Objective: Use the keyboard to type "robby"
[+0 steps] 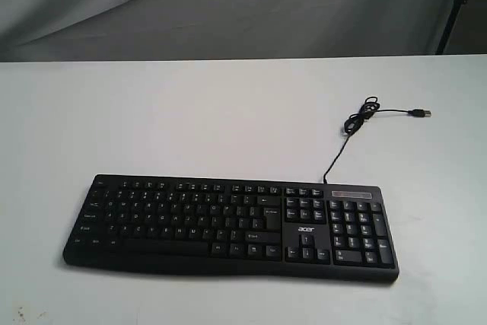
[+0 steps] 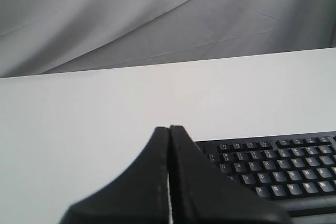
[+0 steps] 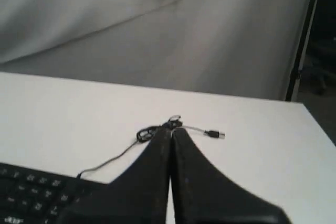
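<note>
Spanning the lower exterior frame lengthwise, the Acer keyboard [image 1: 228, 222] has letter keys [image 2: 278, 174] nearer the left jaws; both pairs clenched, empty.

The exterior camera looks down across the worktop [image 1: 228, 112] from the front. Wrist cameras ride low, close behind the left claw [image 2: 169, 129] and right claw [image 3: 171, 132] (both facing the backdrop [image 1: 228, 5]). All views share the keyboard [image 1: 228, 222], just past the claws.

A plain white tabletop [image 1: 228, 112] runs back to a creased grey fabric backdrop [image 1: 228, 5], with a thin dark pole [image 3: 302, 40] at the backdrop's right edge
</note>
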Robot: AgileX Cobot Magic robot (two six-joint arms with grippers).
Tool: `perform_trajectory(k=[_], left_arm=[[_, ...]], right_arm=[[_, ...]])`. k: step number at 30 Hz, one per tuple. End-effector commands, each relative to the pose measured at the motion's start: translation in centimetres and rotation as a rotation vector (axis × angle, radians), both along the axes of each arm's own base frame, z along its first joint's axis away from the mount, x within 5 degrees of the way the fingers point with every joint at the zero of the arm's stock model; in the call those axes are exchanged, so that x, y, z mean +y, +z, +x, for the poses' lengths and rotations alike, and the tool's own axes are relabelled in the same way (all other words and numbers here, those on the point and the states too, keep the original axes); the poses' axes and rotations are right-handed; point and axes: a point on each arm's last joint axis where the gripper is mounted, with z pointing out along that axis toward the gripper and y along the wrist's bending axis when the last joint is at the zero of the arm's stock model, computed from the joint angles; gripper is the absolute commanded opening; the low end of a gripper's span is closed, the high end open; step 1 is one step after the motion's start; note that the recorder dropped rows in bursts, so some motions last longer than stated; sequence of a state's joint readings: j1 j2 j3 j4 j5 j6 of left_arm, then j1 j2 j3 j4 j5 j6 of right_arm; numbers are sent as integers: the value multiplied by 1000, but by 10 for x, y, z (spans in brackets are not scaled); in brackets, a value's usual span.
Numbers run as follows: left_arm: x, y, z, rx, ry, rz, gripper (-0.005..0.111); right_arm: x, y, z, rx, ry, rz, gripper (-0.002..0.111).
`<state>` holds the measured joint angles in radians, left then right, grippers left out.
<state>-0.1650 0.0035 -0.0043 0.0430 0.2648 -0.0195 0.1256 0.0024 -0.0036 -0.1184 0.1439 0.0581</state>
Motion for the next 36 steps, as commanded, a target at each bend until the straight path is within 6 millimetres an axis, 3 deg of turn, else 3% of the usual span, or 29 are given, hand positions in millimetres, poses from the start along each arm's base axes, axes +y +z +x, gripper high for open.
perform_trajectory(k=[1,18,21,22,24,28,30,33,36], left_arm=[[0,-1,0,-5,-6,1,0],[0,-1,0,-5,-6,1,0],[0,-1,0,-5,-6,1,0],[0,-1,0,-5,-6,1,0],[0,-1,0,-5,-6,1,0],[0,-1,0,-5,-6,1,0],[0,-1,0,-5,-6,1,0],[0,-1,0,-5,-6,1,0],[0,-1,0,-5,-6,1,0]], right_arm=[[1,13,-1,-155,12,11,0],[2,40,-7,-447,42,100,0],[1,46,-10,-508,66,266,0],[0,47,-11,-488,109,498,0],[0,49,-12,-485,150,650,0],[8,48,-12,-450,210,546,0],[11,57,-13,-384,230,529,0],[23,85,-7,-295,323,455,0],[48,111,23,-89,522,337,0]])
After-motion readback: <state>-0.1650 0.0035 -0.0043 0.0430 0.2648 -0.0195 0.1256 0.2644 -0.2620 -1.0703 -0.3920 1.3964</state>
